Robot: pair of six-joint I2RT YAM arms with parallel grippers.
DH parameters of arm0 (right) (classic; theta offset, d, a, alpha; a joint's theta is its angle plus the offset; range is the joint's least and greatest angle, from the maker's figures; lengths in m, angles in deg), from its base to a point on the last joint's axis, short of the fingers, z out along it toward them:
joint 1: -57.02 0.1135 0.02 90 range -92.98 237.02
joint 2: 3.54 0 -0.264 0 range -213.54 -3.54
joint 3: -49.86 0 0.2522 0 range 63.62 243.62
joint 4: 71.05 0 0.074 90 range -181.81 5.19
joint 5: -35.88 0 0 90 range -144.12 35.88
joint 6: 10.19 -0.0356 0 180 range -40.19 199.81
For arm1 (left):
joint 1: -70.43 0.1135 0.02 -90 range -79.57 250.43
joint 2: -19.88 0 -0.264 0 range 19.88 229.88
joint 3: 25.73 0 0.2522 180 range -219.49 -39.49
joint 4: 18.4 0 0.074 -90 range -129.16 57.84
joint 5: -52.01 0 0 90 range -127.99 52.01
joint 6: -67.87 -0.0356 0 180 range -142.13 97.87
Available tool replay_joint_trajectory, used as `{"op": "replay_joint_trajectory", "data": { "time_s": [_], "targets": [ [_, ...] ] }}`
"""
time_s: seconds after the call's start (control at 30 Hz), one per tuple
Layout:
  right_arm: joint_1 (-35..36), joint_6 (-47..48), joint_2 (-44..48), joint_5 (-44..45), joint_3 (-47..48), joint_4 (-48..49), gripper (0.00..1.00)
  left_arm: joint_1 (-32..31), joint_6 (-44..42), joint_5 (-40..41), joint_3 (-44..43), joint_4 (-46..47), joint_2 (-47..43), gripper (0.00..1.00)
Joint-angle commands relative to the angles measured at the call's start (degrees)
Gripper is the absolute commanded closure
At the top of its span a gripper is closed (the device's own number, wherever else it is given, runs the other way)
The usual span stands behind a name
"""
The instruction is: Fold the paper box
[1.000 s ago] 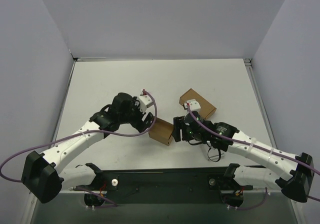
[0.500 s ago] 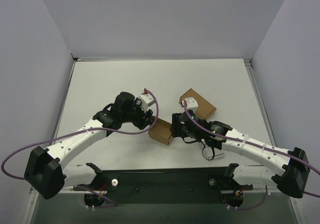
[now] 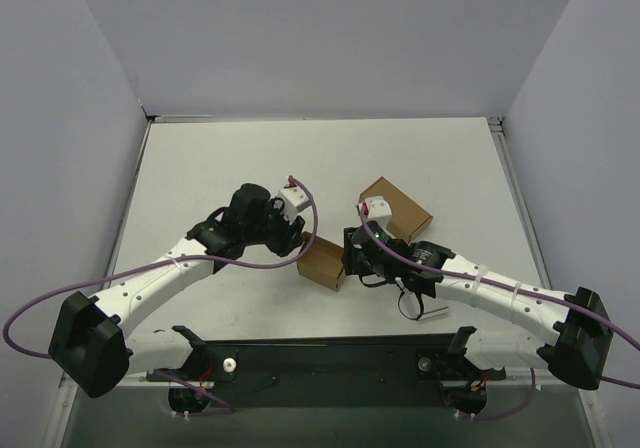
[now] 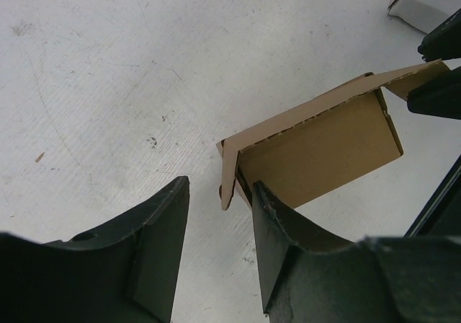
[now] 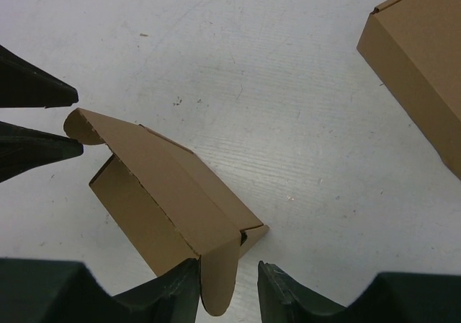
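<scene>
I see the paper box (image 3: 322, 262), small brown kraft carton, half-folded, end flaps loose, lying mid-desk (image 3: 220, 158)

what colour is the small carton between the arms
Plain brown kraft, unprinted; the small squarish cardboard carton shows best in the right wrist view.

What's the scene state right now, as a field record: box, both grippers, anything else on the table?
paper box: small kraft carton lying on the table between the arms, lid flap half raised, end tabs sticking out
left gripper: open, fingers either side of one corner flap
right gripper: open, fingers either side of the opposite end tab
longer brown carton: apart from the paper box, beyond the right gripper
</scene>
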Motion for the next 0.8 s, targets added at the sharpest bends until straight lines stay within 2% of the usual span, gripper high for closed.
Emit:
{"op": "replay_joint_trajectory", "data": {
  "time_s": [0.0,0.17,0.27,0.3,0.37,0.43,0.47,0.57,0.67,0.77],
  "targets": [
    [0.59,-0.91,-0.58,2.24,0.22,-0.74,0.63,-0.93,0.31,-0.13,-0.41,2.56,0.31,0.50],
    [0.94,-0.99,-0.94,3.03,0.04,-0.65,0.66,-1.99,0.05,0.40,-0.41,2.47,1.02,0.51],
    [1.12,-1.08,-1.11,3.03,-0.04,-0.57,0.69,-2.60,-0.12,0.84,-0.58,2.12,1.11,0.64],
    [1.12,-1.17,-1.11,3.11,-0.04,-0.57,0.71,-2.86,-0.04,1.10,-0.67,2.03,1.11,0.72],
    [1.30,-1.08,-1.11,3.38,0.13,-0.57,0.73,-3.13,-0.13,1.46,-0.67,1.94,0.93,0.80],
    [1.47,-1.08,-1.20,3.90,0.48,-0.65,0.79,-3.57,-0.04,1.28,-0.58,2.03,0.93,0.87],
    [1.56,-1.17,-1.46,4.17,0.74,-0.74,0.85,-3.74,0.22,1.11,-0.58,2.03,1.02,0.89],
    [1.74,-1.43,-2.25,4.52,1.71,-0.83,0.95,-4.71,1.10,2.77,-1.02,1.33,1.98,0.96],
    [2.00,-1.43,-3.48,5.92,3.20,-1.79,0.98,-4.89,3.46,5.14,-1.99,0.27,3.21,1.00],
    [2.09,-1.35,-4.63,7.33,4.09,-2.85,0.98,-4.89,7.42,6.47,-2.95,-0.69,3.83,1.00]
  ]
}}
